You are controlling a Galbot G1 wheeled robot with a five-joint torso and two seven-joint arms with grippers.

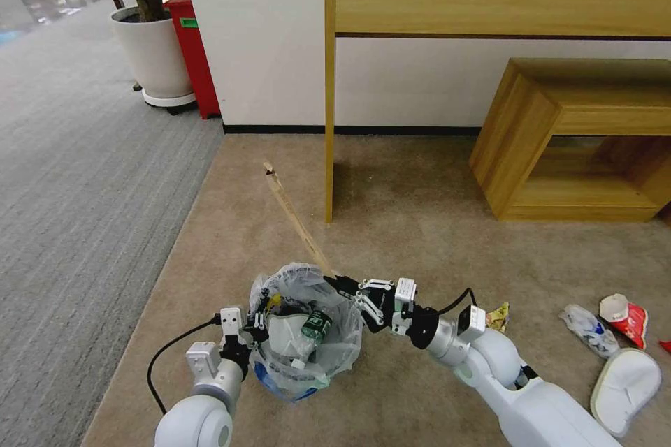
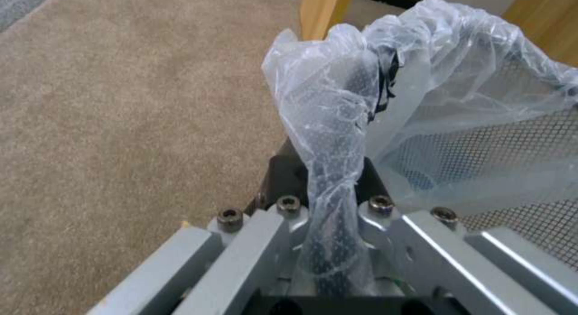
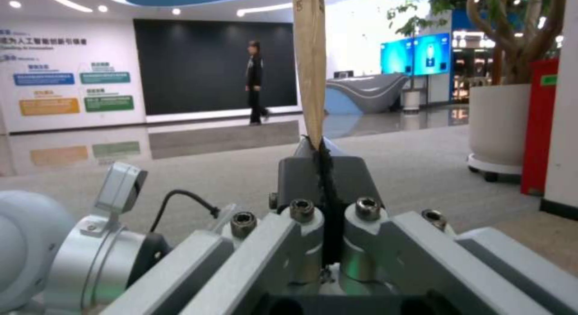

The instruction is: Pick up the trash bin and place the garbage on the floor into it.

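Over beige carpet, two grippers at a lined wire bin, one holding a wooden stick.

Right gripper (image 1: 334, 284) has its fingers pressed together on the lower end of the wooden stick (image 1: 297, 221), at the trash bin's (image 1: 307, 370) far rim; the stick slants up toward the wall. Left gripper (image 1: 257, 325) is clamped on the bin's near-left rim through the clear bag (image 2: 337, 125). Inside the bin lie a white slipper (image 1: 285, 333) and a bottle (image 1: 312, 328). On the floor to the right lie another slipper (image 1: 624, 388), a crumpled bottle (image 1: 588, 329) and a red wrapper (image 1: 627, 318).
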